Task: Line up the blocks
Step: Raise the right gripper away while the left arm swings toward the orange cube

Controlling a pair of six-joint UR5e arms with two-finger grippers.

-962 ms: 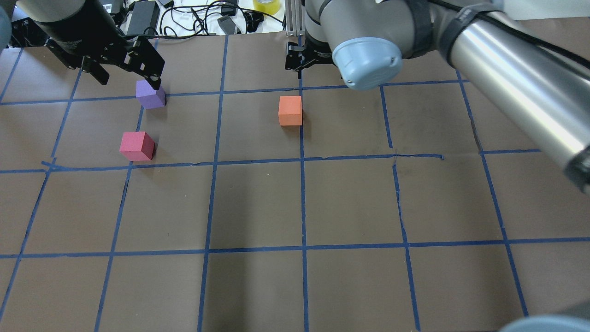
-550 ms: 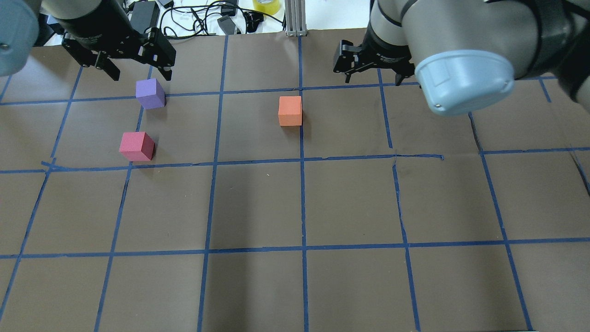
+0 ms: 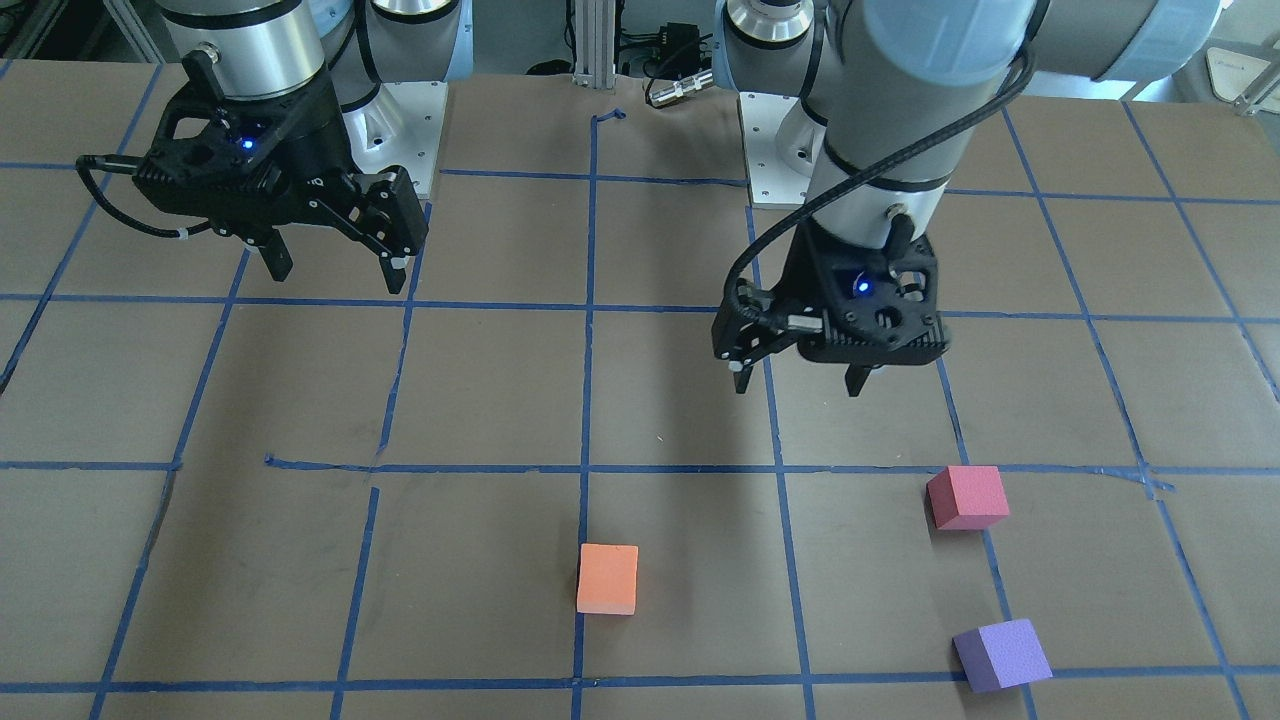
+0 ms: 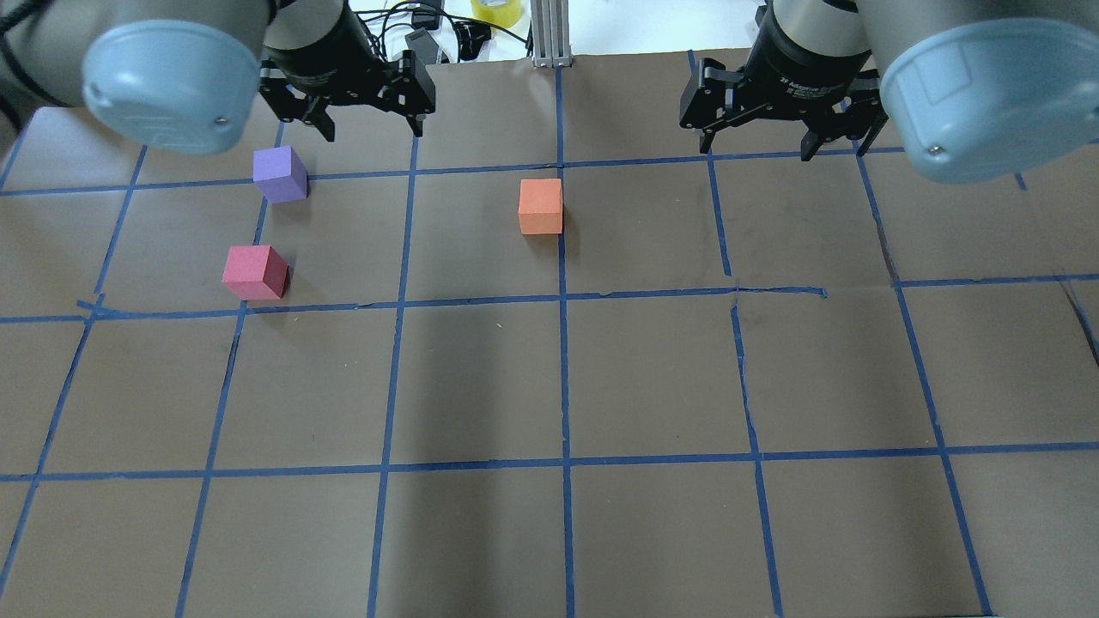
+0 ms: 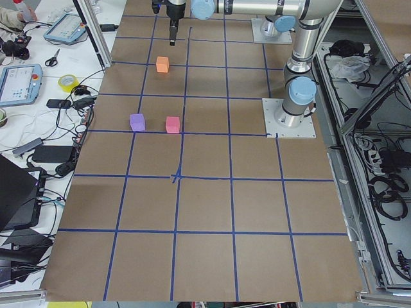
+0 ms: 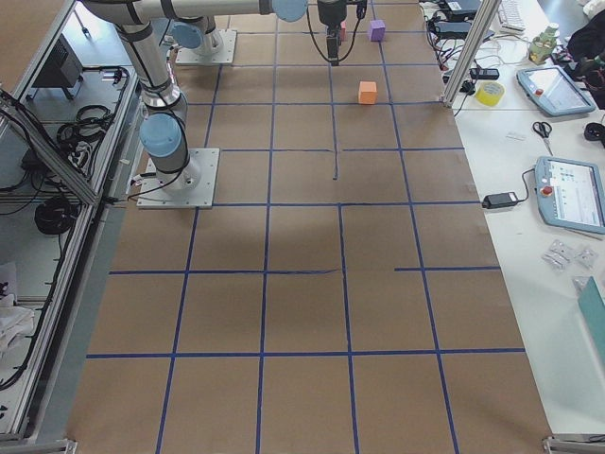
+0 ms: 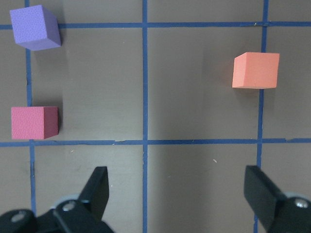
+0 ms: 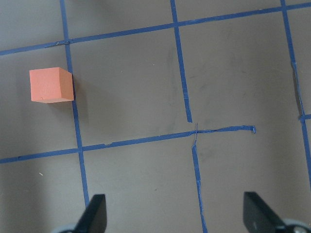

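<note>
Three foam cubes rest apart on the brown table. The purple block (image 4: pixel 280 174) (image 3: pixel 1001 655) (image 7: pixel 35 27) is at the far left, with the pinkish-red block (image 4: pixel 255 272) (image 3: pixel 967 497) (image 7: pixel 34 122) just nearer the robot. The orange block (image 4: pixel 541 206) (image 3: pixel 607 579) (image 7: pixel 255 70) (image 8: pixel 51 85) sits near the middle on a blue line. My left gripper (image 4: pixel 372 130) (image 3: pixel 795 385) (image 7: pixel 180 194) is open and empty, raised above the table between the purple and orange blocks. My right gripper (image 4: pixel 755 150) (image 3: pixel 338 278) (image 8: pixel 175 216) is open and empty, raised to the right of the orange block.
Blue tape lines (image 4: pixel 562 386) form a grid on the table. Beyond the far edge lie cables (image 4: pixel 378 30), a yellow tape roll (image 4: pixel 496 10) and an aluminium post (image 4: pixel 548 34). Both arm bases (image 3: pixel 400 110) stand at the robot's side.
My left gripper has come down and moved right, open. My right gripper has moved right, away from the orange block. The blocks have not moved.
</note>
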